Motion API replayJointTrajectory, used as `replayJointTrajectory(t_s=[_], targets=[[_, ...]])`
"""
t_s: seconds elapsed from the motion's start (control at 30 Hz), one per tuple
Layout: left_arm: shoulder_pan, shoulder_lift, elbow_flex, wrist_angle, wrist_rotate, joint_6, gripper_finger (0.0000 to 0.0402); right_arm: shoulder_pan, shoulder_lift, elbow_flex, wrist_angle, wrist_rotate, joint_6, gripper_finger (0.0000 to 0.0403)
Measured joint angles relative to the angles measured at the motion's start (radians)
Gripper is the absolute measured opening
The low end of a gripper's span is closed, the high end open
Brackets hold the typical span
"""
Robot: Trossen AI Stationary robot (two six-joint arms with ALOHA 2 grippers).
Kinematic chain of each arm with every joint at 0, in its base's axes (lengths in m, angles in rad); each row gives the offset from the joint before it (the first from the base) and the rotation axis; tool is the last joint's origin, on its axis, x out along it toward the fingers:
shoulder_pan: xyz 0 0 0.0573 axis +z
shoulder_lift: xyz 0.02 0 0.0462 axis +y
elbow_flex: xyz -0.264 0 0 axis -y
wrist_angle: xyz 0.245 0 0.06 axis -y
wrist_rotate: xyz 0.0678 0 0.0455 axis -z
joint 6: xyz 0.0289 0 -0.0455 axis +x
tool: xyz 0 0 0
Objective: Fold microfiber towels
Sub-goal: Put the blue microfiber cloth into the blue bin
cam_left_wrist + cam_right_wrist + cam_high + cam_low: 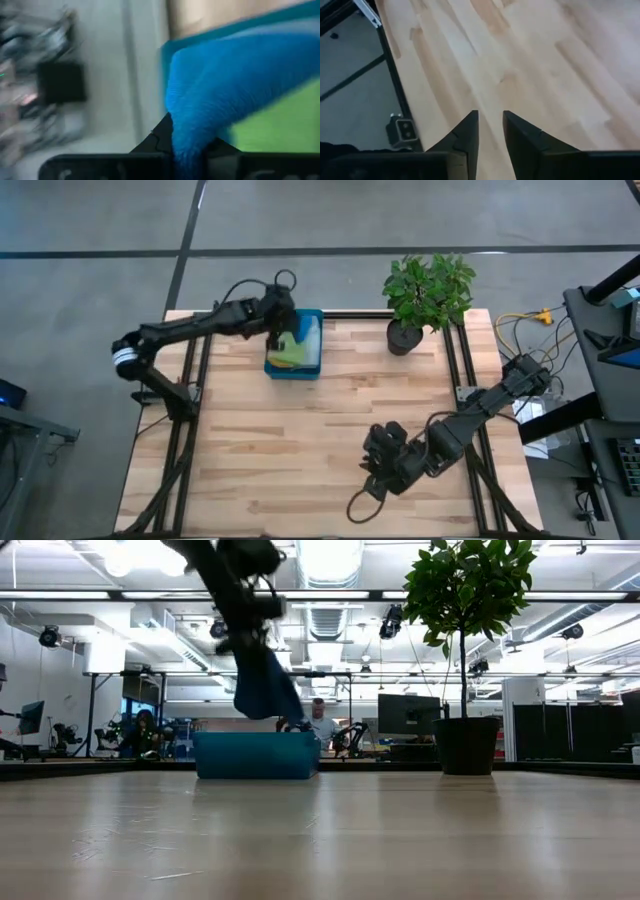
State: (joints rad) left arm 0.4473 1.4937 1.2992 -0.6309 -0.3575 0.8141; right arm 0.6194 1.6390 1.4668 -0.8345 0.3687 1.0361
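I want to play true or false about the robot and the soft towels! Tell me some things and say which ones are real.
1. The left gripper pinches a fuzzy blue microfiber towel. True.
2. The blue towel lies flat on the wooden table. False: it hangs from the left gripper above the rigid teal rectangular tray.
3. A lime green microfiber towel lies in the tray. True.
4. The right gripper holds an orange towel. False: its jaws stand slightly apart with nothing between them, over bare wood.
5. The leafy potted plant stands inside the tray. False: it stands on the table, apart from the tray.
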Motion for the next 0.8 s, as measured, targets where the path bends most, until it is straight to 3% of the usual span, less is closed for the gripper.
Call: replayJointTrajectory(t_s=[0.07, 0.3, 0.47, 0.6, 0.8], targets=[[0.025, 0.042, 0.001, 0.058, -0.077, 0.047, 0.0000, 0.026, 0.000, -0.012, 0.000, 0.000, 0.059, 0.0082], [-0.003, 0.145, -0.052, 0.140, -0.090, 0.162, 0.0000, 0.108, 0.001, -0.022, -0.003, 0.008, 0.209, 0.0082], [-0.022, 0.154, -0.069, 0.143, -0.093, 0.162, 0.0000, 0.155, 0.001, -0.024, -0.044, 0.119, 0.293, 0.0081], [-0.022, 0.150, -0.069, 0.153, -0.116, 0.157, 0.0000, 0.166, 0.001, -0.024, -0.077, 0.177, 0.318, 0.0081], [-0.047, 0.145, -0.070, 0.152, -0.124, 0.140, 0.0000, 0.165, 0.002, -0.024, -0.090, 0.185, 0.283, 0.0081]])
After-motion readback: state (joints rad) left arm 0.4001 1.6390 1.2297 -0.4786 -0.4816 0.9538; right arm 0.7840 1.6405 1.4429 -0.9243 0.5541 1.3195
